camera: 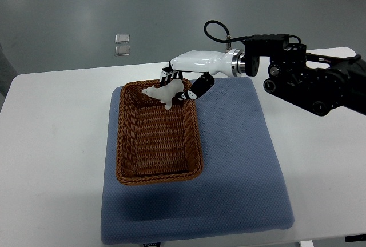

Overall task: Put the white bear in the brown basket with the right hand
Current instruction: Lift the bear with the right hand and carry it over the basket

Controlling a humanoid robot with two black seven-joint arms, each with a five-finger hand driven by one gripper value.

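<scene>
Blue mat [240, 201] sits under brown basket [158, 138]; right hand [183, 84] grips white bear [163, 94] over basket's far end, so letting go looks next.

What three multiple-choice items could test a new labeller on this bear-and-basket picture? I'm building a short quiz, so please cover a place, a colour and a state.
1. Where is the white bear?
A. lying on the table
B. held over the brown basket's far end
C. on the mat beside the basket

2. What colour is the mat under the basket?
A. blue
B. red
C. green

3. What is the right hand doing?
A. resting open
B. gripping the basket rim
C. grasping the bear

Answers: 1 B, the bear hangs above the far end; 2 A, the cloth is blue; 3 C, fingers wrap the bear.
</scene>
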